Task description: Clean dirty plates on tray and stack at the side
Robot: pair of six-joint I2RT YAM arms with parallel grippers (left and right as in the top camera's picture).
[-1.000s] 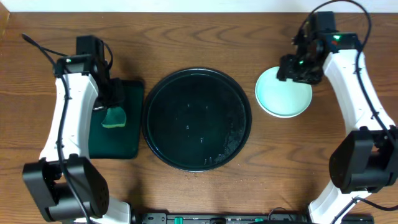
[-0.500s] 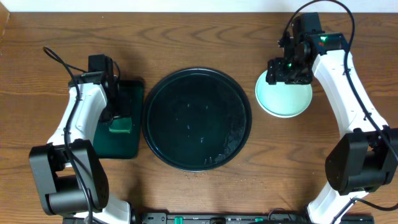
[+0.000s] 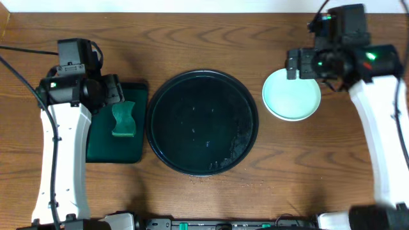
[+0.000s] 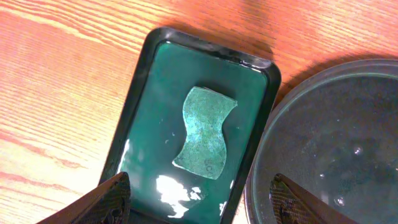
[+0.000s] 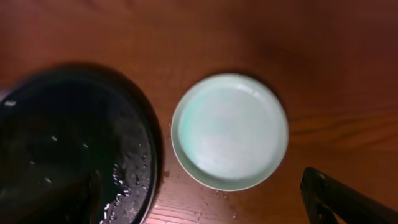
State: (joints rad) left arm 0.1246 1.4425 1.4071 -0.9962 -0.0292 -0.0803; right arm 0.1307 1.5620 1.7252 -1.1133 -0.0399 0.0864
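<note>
The round black tray [image 3: 160,137] sits mid-table, wet with droplets and with no plates on it. To its right a pale mint plate [image 3: 291,96] lies on the table with a clean face [image 5: 230,127]. I cannot tell if other plates lie under it. My right gripper [image 3: 305,64] hangs open above the plate's far edge, and both of its fingers [image 5: 342,202] show in the right wrist view. My left gripper [image 4: 202,199] is open and empty above the green sponge [image 4: 205,132].
The sponge [image 3: 123,119] lies flat in a small rectangular dark green tray [image 3: 102,150], wet inside, just left of the black tray [image 4: 336,137]. Bare wooden table surrounds both trays and the plate.
My left gripper opened, let go of the sponge and rose. The sponge now lies flat in the green tray. My right gripper opened wider and lifted away from the plate.
</note>
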